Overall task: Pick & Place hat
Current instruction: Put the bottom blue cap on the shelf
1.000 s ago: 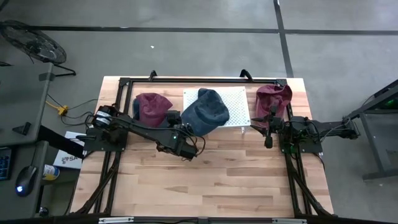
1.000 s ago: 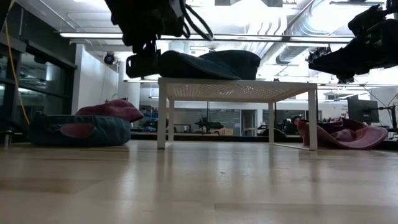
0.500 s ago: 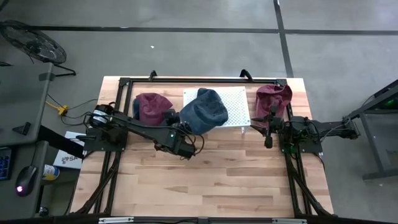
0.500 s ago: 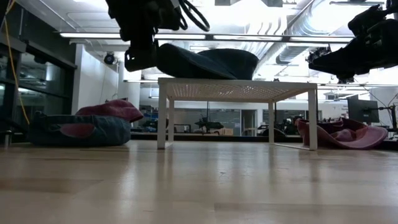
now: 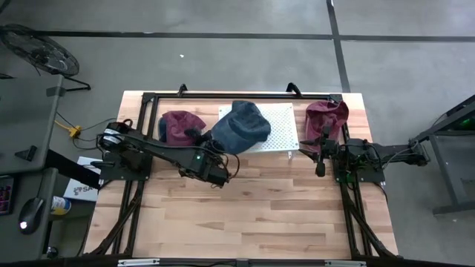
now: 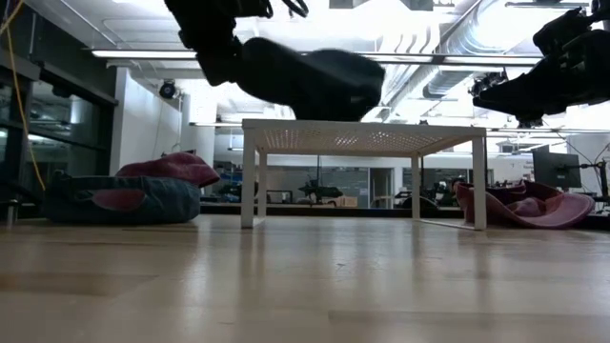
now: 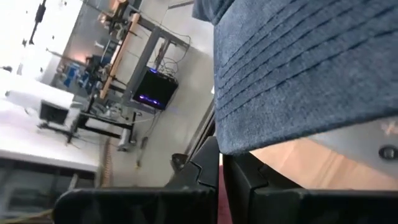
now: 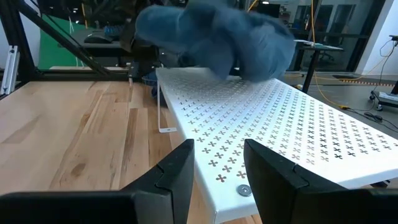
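A blue denim hat (image 5: 239, 124) hangs tilted over the white perforated stand (image 5: 280, 132) at the table's far middle. My left gripper (image 5: 203, 139) is at the hat's left end and is shut on its brim. In the low view the hat (image 6: 310, 81) slants down from the gripper (image 6: 221, 65) toward the stand's top (image 6: 362, 127). I cannot tell whether its low end touches the stand. My right gripper (image 5: 320, 162) waits open near the table's right edge, and its wrist view looks across the stand at the hat (image 8: 211, 37). My left gripper pinches the stitched brim's edge (image 7: 245, 146) between its two shut fingers (image 7: 205, 171). It comes from the table's near left, slanting slightly down. The held end is raised, and the crown (image 6: 334, 90) slopes down toward the stand.
A maroon hat (image 5: 182, 126) lies on the table left of the stand, and another maroon hat (image 5: 326, 115) lies to its right, close to my right arm. Bare wooden table (image 5: 252, 215) fills the near half. A black frame (image 5: 148, 100) runs along the far edge.
My left gripper has shut on the hat's brim, then risen and rolled. The hat's left end has lifted off the stand, so the hat now tilts with its right end low, and it has shifted slightly toward the table's left.
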{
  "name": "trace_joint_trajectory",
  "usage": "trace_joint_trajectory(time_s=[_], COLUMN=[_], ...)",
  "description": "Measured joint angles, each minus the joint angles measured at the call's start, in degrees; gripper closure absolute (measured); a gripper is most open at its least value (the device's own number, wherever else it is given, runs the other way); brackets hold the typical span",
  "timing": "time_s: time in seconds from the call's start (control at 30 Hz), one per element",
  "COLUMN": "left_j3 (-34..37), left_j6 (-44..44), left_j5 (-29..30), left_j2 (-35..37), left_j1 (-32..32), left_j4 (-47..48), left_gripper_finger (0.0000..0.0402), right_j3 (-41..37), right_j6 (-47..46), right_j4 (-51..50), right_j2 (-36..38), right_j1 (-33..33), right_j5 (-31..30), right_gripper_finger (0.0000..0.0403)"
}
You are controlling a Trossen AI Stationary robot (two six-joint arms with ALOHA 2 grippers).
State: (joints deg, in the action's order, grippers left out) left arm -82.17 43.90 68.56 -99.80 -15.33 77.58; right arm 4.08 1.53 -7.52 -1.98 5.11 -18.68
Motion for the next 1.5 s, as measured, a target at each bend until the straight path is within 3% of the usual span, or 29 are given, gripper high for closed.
trace_joint_trajectory(time_s=[0.13,0.57,0.83,1.5], left_j3=[0.00,-1.95,-3.74,-3.74], left_j6=[3.50,2.73,-0.41,-9.15], left_j5=[0.35,-12.26,-21.52,-33.51], left_j2=[0.01,-0.10,-0.16,-0.21], left_j1=[1.21,11.04,10.43,10.45], left_j4=[-0.39,-4.36,-5.40,-16.17], left_gripper_finger=[0.0399,0.0401,0.0401,0.0395], right_j3=[0.00,0.00,0.00,0.00], right_j6=[-0.01,0.01,-0.01,-0.01], right_j4=[-0.02,0.01,0.01,0.01], right_j2=[0.04,0.07,0.07,0.07], right_j1=[0.01,0.00,0.02,0.02], right_j5=[0.00,0.00,0.00,0.00], right_gripper_finger=[0.0269,0.0269,0.0269,0.0269])
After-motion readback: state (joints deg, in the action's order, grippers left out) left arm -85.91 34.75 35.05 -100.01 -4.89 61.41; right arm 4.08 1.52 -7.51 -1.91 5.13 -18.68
